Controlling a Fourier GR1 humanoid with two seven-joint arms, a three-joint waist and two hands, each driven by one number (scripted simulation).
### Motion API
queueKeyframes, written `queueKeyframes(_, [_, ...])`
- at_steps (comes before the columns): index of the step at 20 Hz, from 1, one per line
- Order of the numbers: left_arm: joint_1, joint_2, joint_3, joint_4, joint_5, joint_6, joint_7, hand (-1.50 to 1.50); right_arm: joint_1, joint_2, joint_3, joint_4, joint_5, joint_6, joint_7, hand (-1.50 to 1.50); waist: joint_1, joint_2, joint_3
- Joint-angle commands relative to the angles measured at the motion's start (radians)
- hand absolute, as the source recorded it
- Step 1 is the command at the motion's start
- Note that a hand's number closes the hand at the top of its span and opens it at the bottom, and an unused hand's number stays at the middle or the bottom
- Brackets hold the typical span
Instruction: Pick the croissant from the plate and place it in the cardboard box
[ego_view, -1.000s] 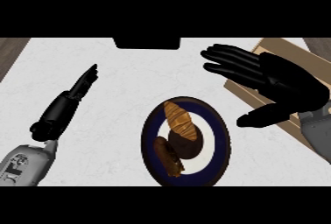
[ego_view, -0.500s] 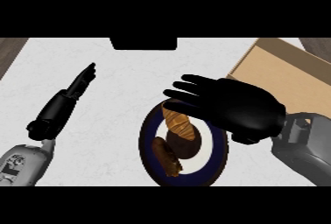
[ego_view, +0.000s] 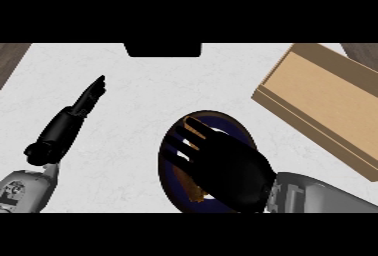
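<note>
A dark blue plate (ego_view: 163, 167) lies on the white counter, front and centre. My right hand (ego_view: 229, 172) is spread palm-down right over it and hides most of the croissant (ego_view: 193, 190); only brown strips show between and beside the fingers (ego_view: 179, 141), which point to the upper left and look straight. Whether they touch the croissant cannot be told. The cardboard box (ego_view: 325, 102) sits at the right, apart from the plate. My left hand (ego_view: 83, 104) rests at the left, fingers straight, holding nothing.
A black object (ego_view: 162, 49) sits at the counter's far edge, top centre. Bare white counter (ego_view: 140, 100) lies between my left hand and the plate. Dark wood shows at the upper corners.
My right hand has swung from over the box leftward and down onto the plate, now covering the croissant. The box is uncovered. The left hand has stayed still.
</note>
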Motion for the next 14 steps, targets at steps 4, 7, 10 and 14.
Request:
queueKeyframes(4, [-0.038, -0.047, 0.027, 0.010, -0.044, -0.014, 0.028, 0.00, 0.086, 0.070, -0.009, -0.027, 0.094, 0.118, 0.046, -1.50, -0.002, 0.002, 0.001])
queueKeyframes(7, [0.055, -0.046, 0.018, -0.116, -0.047, -0.018, 0.062, 0.00, 0.124, 0.137, 0.049, 0.071, 0.183, 0.053, 0.057, -1.50, 0.007, 0.002, 0.001])
queueKeyframes(10, [-0.012, -0.050, 0.064, -0.031, -0.047, -0.038, 0.056, 0.00, 0.110, 0.163, 0.057, 0.058, 0.271, 0.063, 0.097, -1.50, 0.001, 0.002, 0.001])
queueKeyframes(14, [-0.002, -0.057, 0.099, 0.040, -0.050, -0.089, -0.020, 0.00, 0.150, 0.167, 0.036, 0.158, 0.337, -0.054, -0.006, -1.50, 0.002, 0.004, 0.001])
